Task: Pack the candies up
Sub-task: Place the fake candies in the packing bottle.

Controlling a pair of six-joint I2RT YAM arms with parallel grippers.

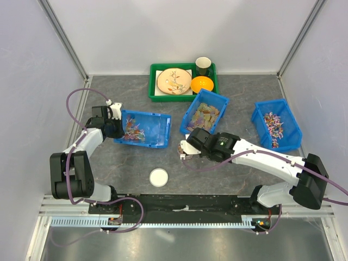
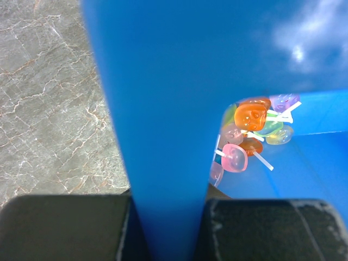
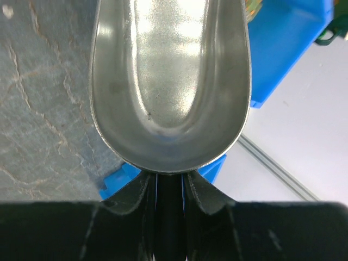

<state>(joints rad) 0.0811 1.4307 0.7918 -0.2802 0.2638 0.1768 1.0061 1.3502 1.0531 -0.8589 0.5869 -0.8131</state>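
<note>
**Two claws, a bin and a scoop**

The left claw [image 1: 116,128] pinches the wall of a blue bin [image 1: 157,130]. The candies [image 2: 253,133] lie inside that bin. The right claw [image 1: 187,153] pinches the handle of a shiny metal scoop [image 3: 169,81] above the grey tabletop [image 1: 228,171].

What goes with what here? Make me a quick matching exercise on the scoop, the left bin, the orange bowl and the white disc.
Things:
1. scoop
2. left bin
3. orange bowl
4. white disc

Places or states:
A. in the green tray
B. lying alone on the table, near the arm bases
C. empty, handle gripped by the right gripper
D. wall gripped by the left gripper, candies inside

Pairs: 1-C, 2-D, 3-A, 4-B
</note>
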